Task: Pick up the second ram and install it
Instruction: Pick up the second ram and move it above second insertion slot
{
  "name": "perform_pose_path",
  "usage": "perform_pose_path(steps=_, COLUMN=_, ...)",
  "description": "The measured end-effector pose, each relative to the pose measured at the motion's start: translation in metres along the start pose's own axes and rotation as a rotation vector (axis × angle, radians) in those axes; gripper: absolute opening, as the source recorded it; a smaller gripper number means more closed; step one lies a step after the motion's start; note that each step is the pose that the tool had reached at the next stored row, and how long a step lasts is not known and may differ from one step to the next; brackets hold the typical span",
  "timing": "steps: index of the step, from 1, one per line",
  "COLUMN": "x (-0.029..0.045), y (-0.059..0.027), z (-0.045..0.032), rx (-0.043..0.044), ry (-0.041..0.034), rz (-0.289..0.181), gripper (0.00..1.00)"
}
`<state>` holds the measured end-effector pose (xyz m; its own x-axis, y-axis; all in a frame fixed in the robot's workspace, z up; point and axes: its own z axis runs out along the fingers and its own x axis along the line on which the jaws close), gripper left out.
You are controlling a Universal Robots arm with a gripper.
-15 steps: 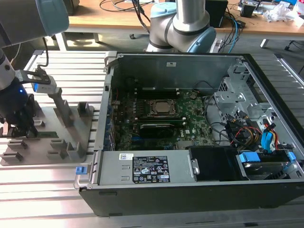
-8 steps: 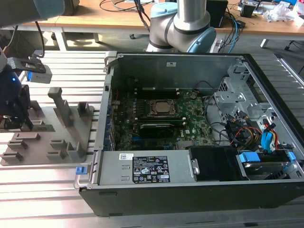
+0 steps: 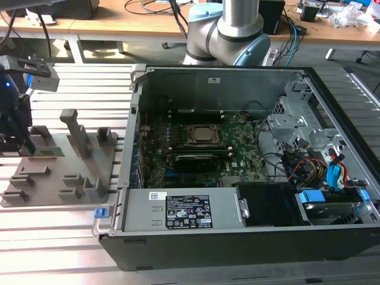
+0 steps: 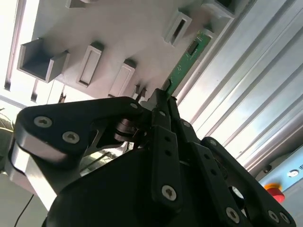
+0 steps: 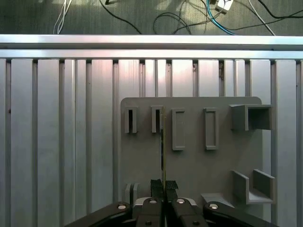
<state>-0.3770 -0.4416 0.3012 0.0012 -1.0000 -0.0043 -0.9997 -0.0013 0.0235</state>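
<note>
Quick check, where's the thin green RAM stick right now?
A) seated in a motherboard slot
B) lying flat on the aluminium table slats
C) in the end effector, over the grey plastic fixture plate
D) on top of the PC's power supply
C: in both wrist views the thin green RAM stick sits pinched in the end effector, over the grey plastic fixture plate.

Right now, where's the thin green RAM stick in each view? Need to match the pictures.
Exterior view: thin green RAM stick over the grey plastic fixture plate, far on the exterior view's left, in the black pincer.
Second wrist view: slanted green strip running out from the pincer.
First wrist view: edge-on sliver between the pincer fingertips.
Shared landmark: the plate.
</note>
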Motion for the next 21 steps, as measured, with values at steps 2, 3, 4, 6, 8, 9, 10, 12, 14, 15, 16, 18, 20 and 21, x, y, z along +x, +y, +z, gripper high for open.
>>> perform_pose_path(steps=2, x=0.0000, y=0.0002, z=-0.0101, rx=0.0000, ry=0.0000, rz=0.000, gripper=0.14)
perform_pose_path(steps=3, x=-0.0001, y=0.0002, z=-0.0121, rx=0.0000, ry=0.0000, rz=0.000, gripper=0.14)
perform_pose_path(steps=4, x=-0.0001, y=0.0003, z=-0.0140, rx=0.0000, ry=-0.0001, rz=0.000, gripper=0.14)
perform_pose_path(steps=6, x=-0.0001, y=0.0004, z=-0.0222, rx=0.0000, ry=0.0000, rz=0.000, gripper=0.14)
perform_pose_path(steps=8, x=-0.0001, y=0.0005, z=-0.0299, rx=0.0001, ry=0.0000, rz=0.000, gripper=0.14)
perform_pose_path(steps=9, x=-0.0001, y=0.0006, z=-0.0331, rx=0.0000, ry=0.0001, rz=0.000, gripper=0.14)
perform_pose_path(steps=10, x=-0.0002, y=0.0007, z=-0.0368, rx=0.0000, ry=0.0000, rz=0.000, gripper=0.14)
perform_pose_path(steps=12, x=-0.0002, y=0.0008, z=-0.0428, rx=0.0000, ry=0.0000, rz=0.000, gripper=0.14)
perform_pose_path(steps=14, x=-0.0002, y=0.0008, z=-0.0492, rx=0.0000, ry=0.0000, rz=0.000, gripper=0.14)
perform_pose_path(steps=15, x=-0.0003, y=0.0008, z=-0.0529, rx=0.0000, ry=0.0000, rz=0.000, gripper=0.14)
perform_pose_path(steps=16, x=-0.0003, y=0.0009, z=-0.0556, rx=0.0000, ry=0.0000, rz=0.000, gripper=0.14)
perform_pose_path(steps=18, x=-0.0003, y=0.0008, z=-0.0620, rx=0.0000, ry=0.0000, rz=0.000, gripper=0.14)
perform_pose_path(steps=20, x=-0.0003, y=0.0009, z=-0.0681, rx=0.0000, ry=0.0000, rz=0.000, gripper=0.14)
perform_pose_path(steps=21, x=-0.0003, y=0.0009, z=-0.0719, rx=0.0000, ry=0.0000, rz=0.000, gripper=0.14)
